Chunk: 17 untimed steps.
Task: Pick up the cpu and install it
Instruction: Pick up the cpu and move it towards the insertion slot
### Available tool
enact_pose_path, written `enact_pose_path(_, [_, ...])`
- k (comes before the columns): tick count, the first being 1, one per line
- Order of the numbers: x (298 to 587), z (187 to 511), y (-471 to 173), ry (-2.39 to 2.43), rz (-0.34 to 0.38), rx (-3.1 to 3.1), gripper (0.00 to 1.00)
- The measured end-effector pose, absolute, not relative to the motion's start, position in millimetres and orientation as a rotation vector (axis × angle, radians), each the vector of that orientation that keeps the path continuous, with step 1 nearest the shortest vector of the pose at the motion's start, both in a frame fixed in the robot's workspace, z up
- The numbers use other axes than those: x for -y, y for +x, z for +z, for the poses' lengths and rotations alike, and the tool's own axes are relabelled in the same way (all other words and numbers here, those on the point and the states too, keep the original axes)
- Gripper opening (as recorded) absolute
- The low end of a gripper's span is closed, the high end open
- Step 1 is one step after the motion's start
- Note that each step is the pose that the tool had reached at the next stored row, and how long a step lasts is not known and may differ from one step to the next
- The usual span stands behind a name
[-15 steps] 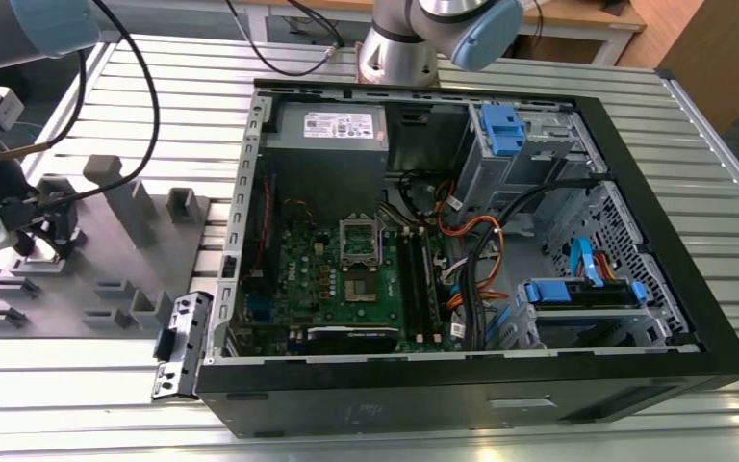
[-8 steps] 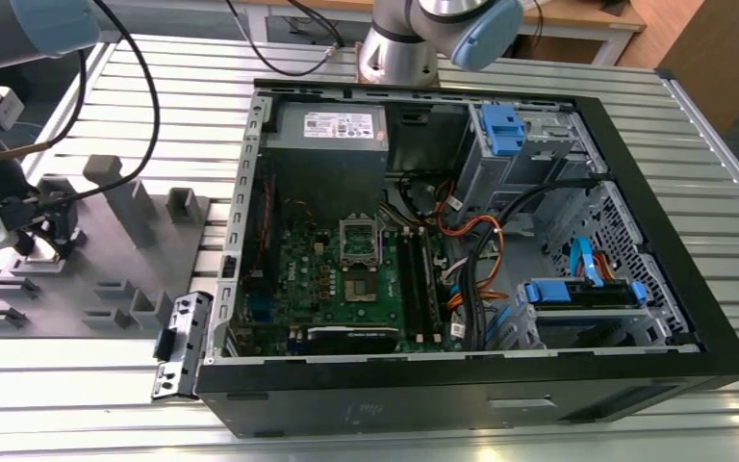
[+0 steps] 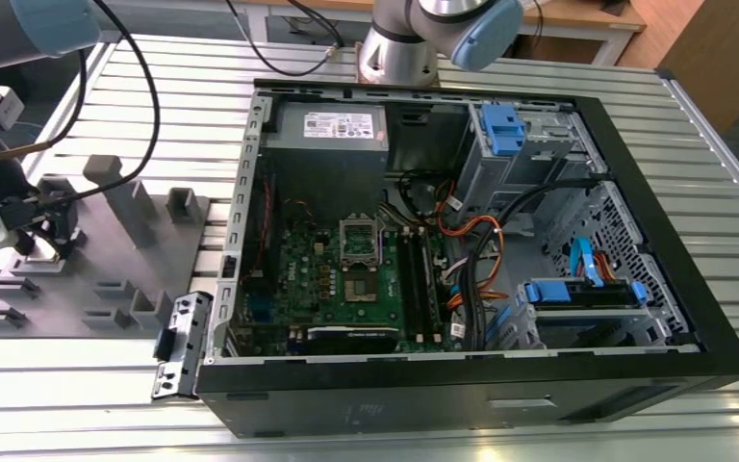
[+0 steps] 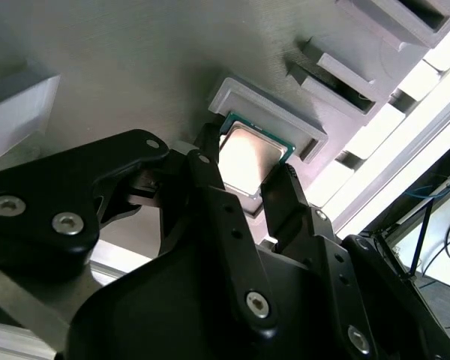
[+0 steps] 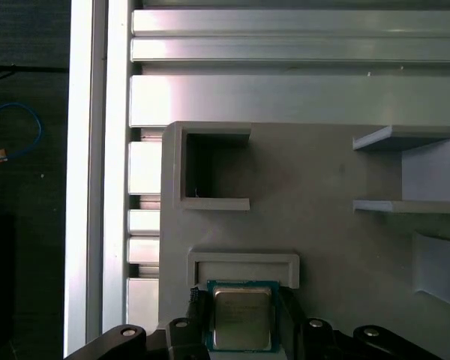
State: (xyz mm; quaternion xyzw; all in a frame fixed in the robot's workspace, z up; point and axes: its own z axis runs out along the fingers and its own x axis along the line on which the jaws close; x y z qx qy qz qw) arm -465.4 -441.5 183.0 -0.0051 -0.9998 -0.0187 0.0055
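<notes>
My hand (image 4: 246, 169) gripped the cpu (image 5: 242, 319) by two opposite edges, fingers (image 4: 210, 187) closed only to its width. It lay flat between them at the tray (image 5: 337, 225), well apart from the socket (image 3: 361, 241) in the case (image 3: 472, 385).

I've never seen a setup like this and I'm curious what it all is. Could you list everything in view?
Table: one, silver slatted metal, under everything.
Computer case: one, black, open, on the table.
Circuit board: one, green, inside the case.
Socket: one, metal-framed, on the circuit board.
Cables: several, orange and black, inside the case.
Tray: one, grey, with recesses and posts, at the exterior view's left of the case.
Chip: one, silver-grey, at a tray recess.
Arms: two, grey with blue caps.
Gripper: one, black, closed on the chip's sides.
</notes>
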Motion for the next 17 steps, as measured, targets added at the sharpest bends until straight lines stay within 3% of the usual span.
enact_pose_path(17, [441.5,187.8,-465.4,-0.016,-0.058,3.130,0.47])
